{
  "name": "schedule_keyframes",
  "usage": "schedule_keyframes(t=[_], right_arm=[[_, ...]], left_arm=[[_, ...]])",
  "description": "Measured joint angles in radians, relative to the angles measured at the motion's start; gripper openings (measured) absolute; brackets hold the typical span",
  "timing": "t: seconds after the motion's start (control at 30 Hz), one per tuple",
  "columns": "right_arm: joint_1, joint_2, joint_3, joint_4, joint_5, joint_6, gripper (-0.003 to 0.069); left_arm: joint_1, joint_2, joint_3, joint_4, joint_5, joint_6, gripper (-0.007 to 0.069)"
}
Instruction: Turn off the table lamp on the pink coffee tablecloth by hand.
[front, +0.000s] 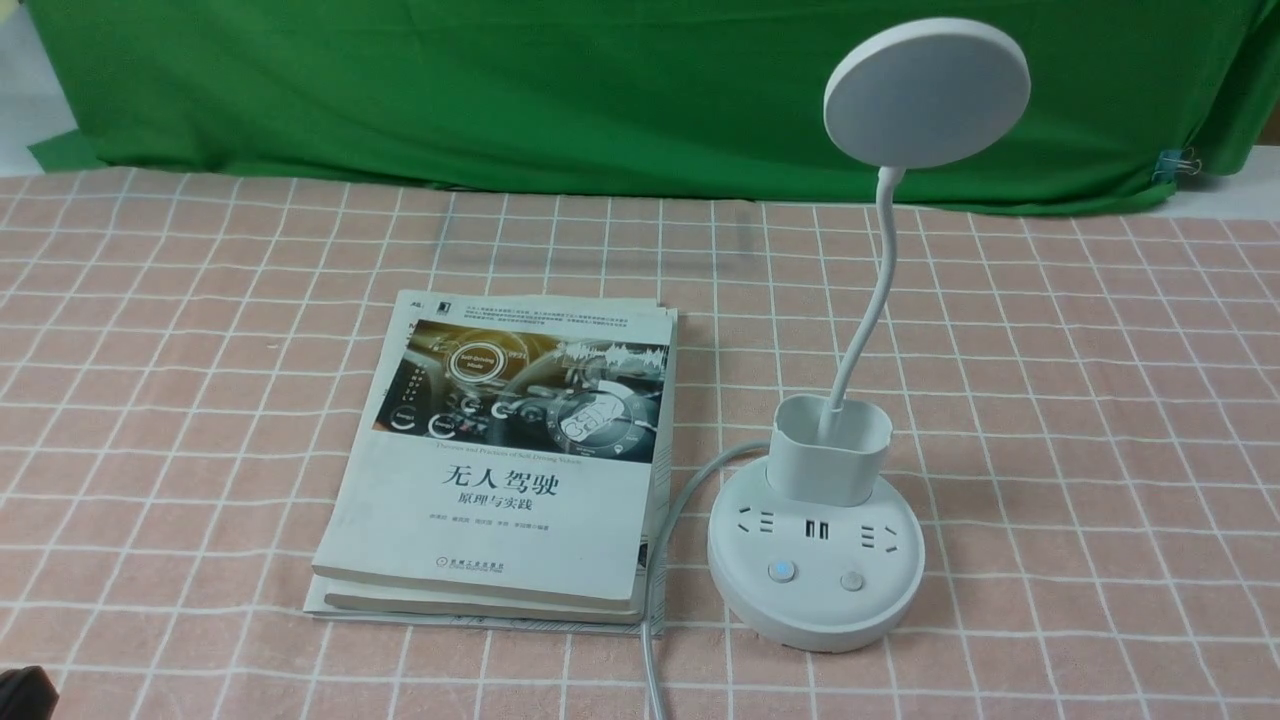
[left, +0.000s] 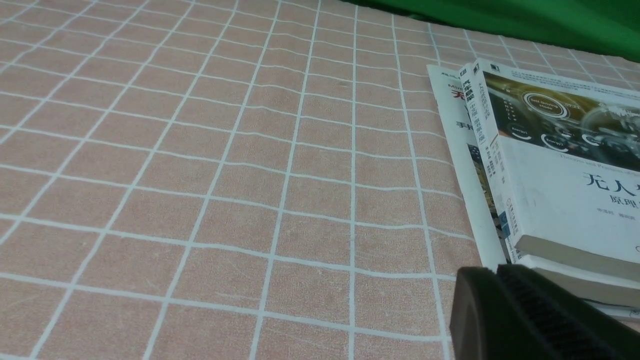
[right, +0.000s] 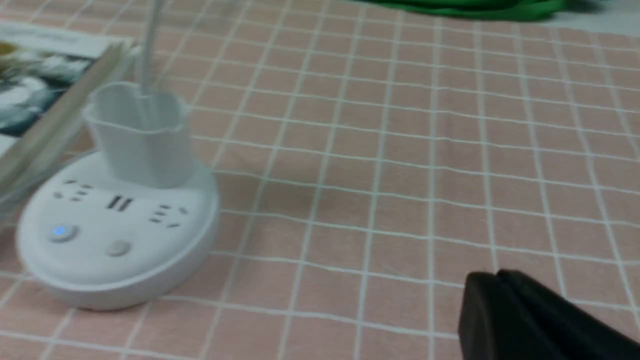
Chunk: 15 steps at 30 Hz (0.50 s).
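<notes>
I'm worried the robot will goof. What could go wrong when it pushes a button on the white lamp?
The white plastic table lamp has two small round buttons close together, one lit blue, one plain; the black right gripper might hit the wrong one. A sideways push could slide the round base on the pink checked tablecloth, or wobble the thin bendy neck.

I see the table lamp (front: 830, 465) standing on the tablecloth (front: 1100, 400), with a stack of books (front: 500, 490) lying just to its left, its power cord (front: 654, 680) running forward between the two, and a backdrop cloth (front: 500, 90) well behind the lamp.
</notes>
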<state>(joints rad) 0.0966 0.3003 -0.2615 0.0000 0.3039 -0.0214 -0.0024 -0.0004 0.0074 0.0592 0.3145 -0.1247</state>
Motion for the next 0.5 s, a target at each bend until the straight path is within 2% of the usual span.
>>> schedule_keyframes(t=[0.2,0.5], right_arm=[[-0.086,-0.197,0.208,0.0,-0.044,0.0,0.0036],[-0.087,-0.286,0.268,0.0,-0.071,0.007,0.0036]], left_arm=[[0.0,0.0,0.0,0.0,0.0,0.0,0.0006],[0.0,0.0,0.0,0.0,0.0,0.0,0.0006]])
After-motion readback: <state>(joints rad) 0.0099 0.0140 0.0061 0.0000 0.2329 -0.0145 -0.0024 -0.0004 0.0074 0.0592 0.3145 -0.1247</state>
